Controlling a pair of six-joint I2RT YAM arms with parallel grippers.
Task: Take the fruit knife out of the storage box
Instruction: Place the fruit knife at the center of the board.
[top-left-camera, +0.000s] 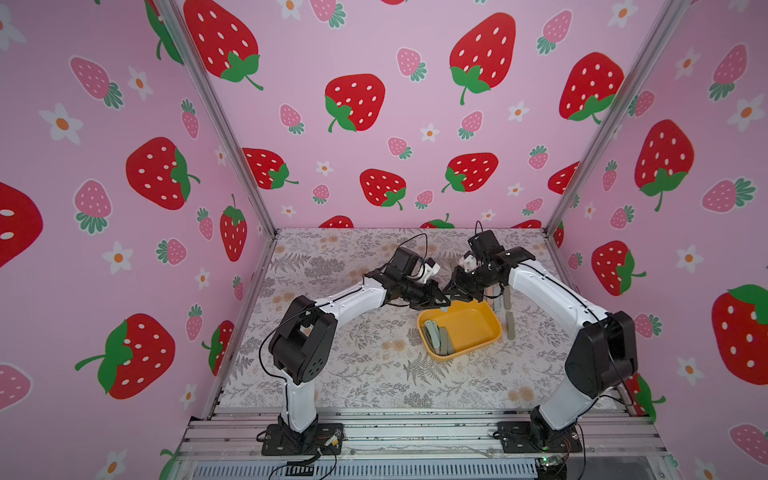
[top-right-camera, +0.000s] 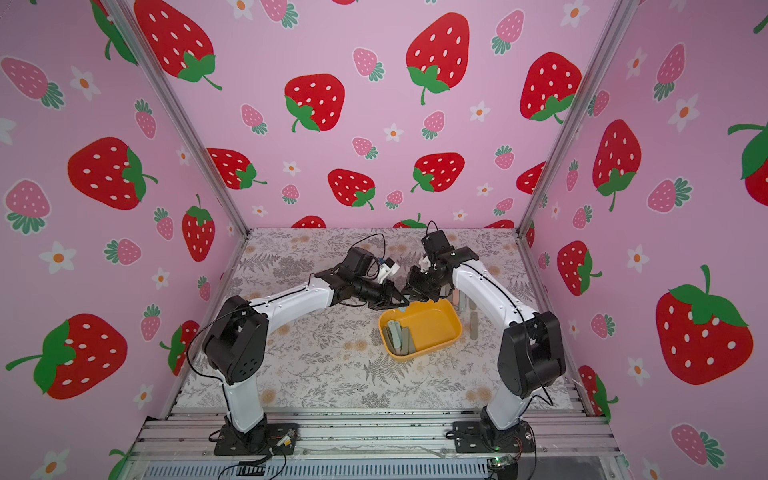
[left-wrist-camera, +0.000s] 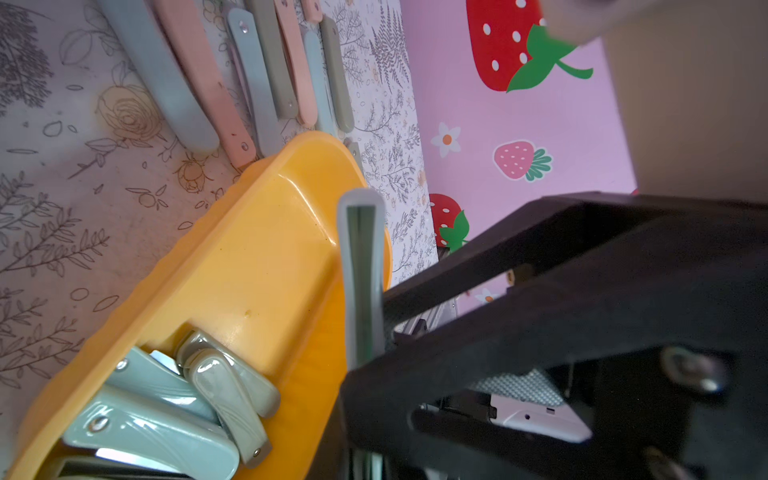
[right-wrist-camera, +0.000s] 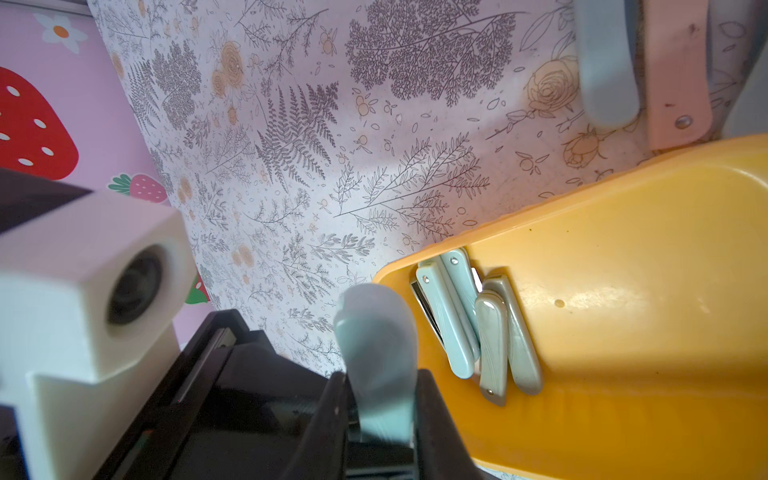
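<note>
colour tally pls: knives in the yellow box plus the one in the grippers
Blue-green knives, in the yellow box: 2
Grey-green knives, in the box: 3
Blue-grey knife, held: 1
Total: 6 knives showing

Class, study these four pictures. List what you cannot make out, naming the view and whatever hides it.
- Left pincer: grip on the fruit knife unclear; tiny and dark in both top views.
- Fruit knife's lower end: right wrist view, hidden inside the right pincer.
- Boxed knives in the storage box: overlapping in every view, count unclear.
- Table knives: cut off by wrist-view edges; right arm partly covers them in top views.
</note>
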